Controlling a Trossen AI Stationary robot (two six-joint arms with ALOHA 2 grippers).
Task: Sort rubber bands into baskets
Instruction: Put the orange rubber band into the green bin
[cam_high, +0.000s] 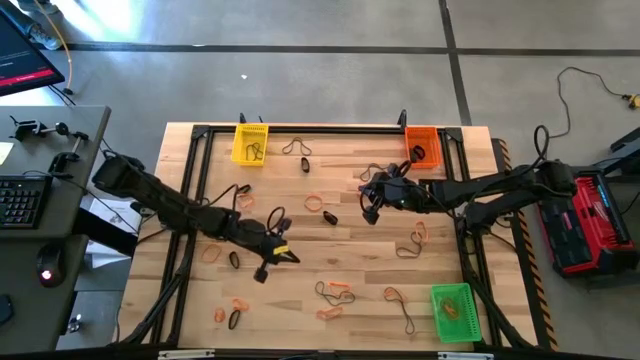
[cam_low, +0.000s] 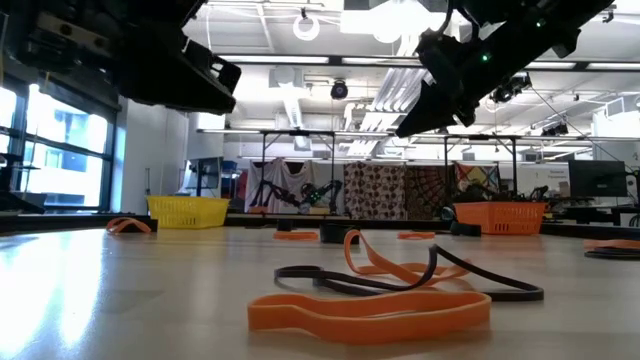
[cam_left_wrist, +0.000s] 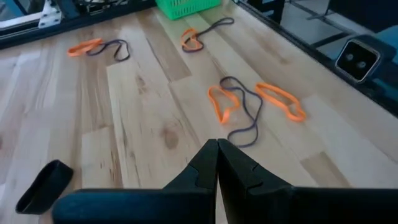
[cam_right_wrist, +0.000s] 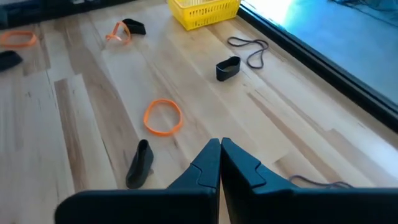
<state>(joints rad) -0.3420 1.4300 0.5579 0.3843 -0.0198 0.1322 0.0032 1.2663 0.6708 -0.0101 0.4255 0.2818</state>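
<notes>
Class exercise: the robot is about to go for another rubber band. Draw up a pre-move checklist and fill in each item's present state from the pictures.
1. Left gripper empty: ok, shut on nothing.
2. Right gripper empty: ok, shut on nothing.
3. Jaws open for a pick: not ok, both shut.
4. Band within reach: ok, orange rubber band lies loose ahead of the right gripper.
5. Yellow basket, orange basket, green basket upright on the table: ok.
6. Arms apart: ok.

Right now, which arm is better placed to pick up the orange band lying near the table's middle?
Probably the right: its shut claw points toward the orange band, close ahead. The left claw faces the green basket.
</notes>
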